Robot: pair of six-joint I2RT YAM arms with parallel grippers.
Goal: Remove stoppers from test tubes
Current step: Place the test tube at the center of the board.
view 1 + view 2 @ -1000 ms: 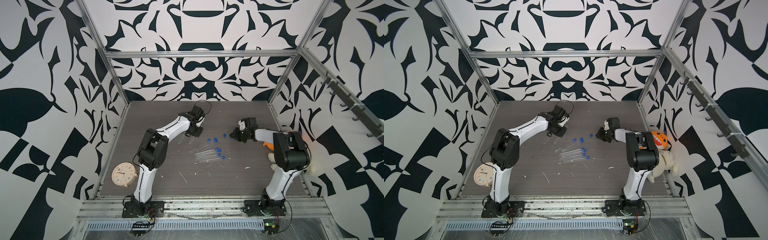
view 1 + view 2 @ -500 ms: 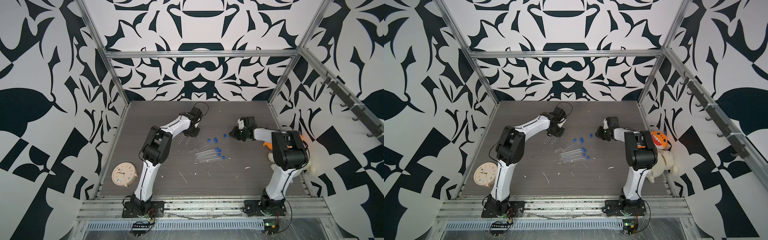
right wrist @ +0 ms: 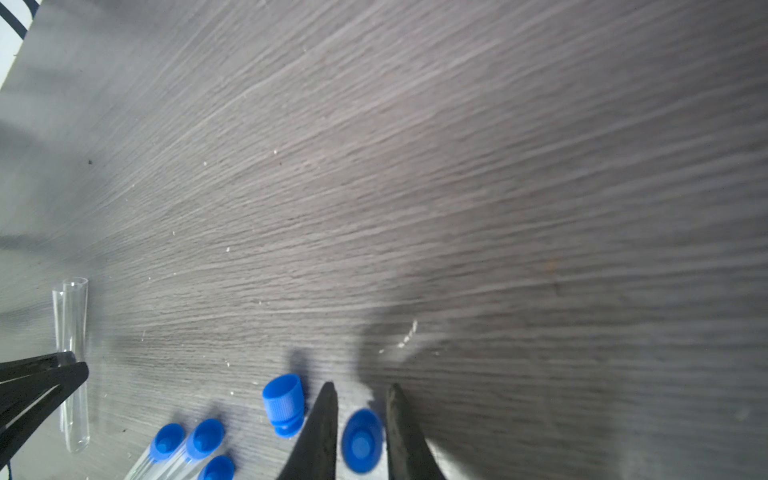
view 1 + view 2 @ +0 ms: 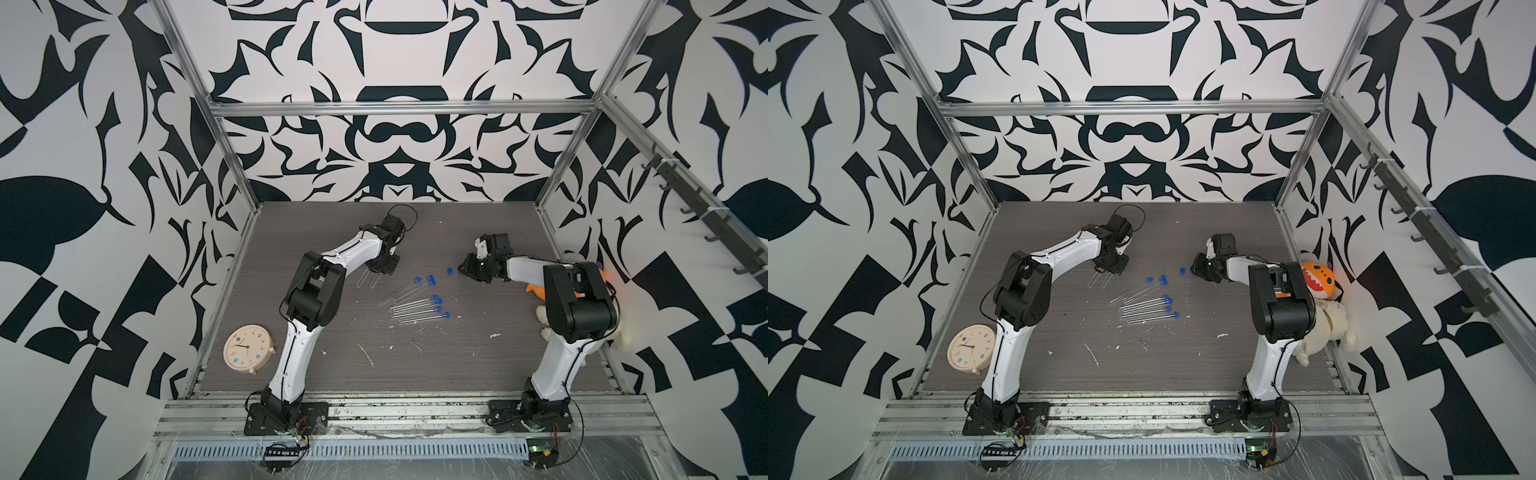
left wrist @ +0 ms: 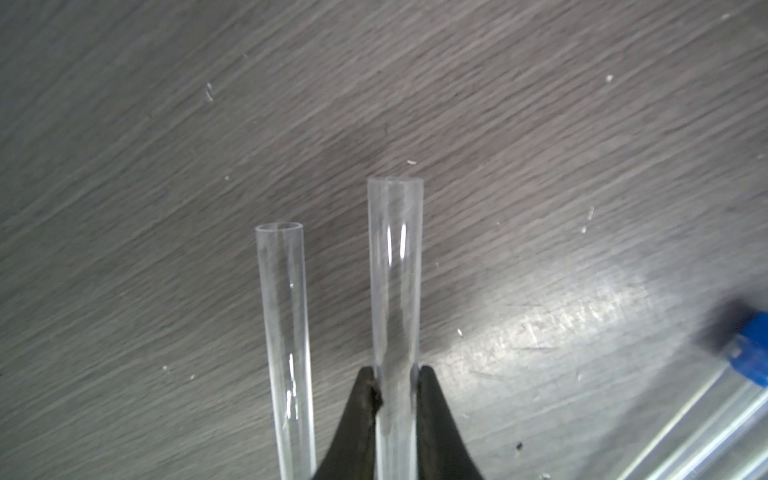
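The left claw (image 5: 395, 374) is clamped on a clear tube (image 5: 395, 270) a little below its open, uncapped mouth. The left wrist view shows this plainly, with a second tube (image 5: 284, 332), also uncapped, just beside it over the table (image 5: 166, 166). In both top views the claw hides that grip, and only the two tubes' other ends stick out from under it. The right claw (image 3: 360, 386) stands narrowly parted with a blue stopper (image 3: 361, 440) between its jaws, a sliver of table showing on each side. Whether that stopper rests on the table I cannot tell. In a top view the right claw sits low over the table and covers that stopper, while a loose stopper (image 4: 449, 271) shows just beside it. The right wrist view shows the loose one close up, beside the jaws. The capped tubes (image 4: 415, 309) lie side by side mid-table between the arms, blue ends toward the right arm. Only the top views take in the clock (image 4: 248, 349) at the left edge and the plush toy (image 4: 1320, 282) behind the right arm.
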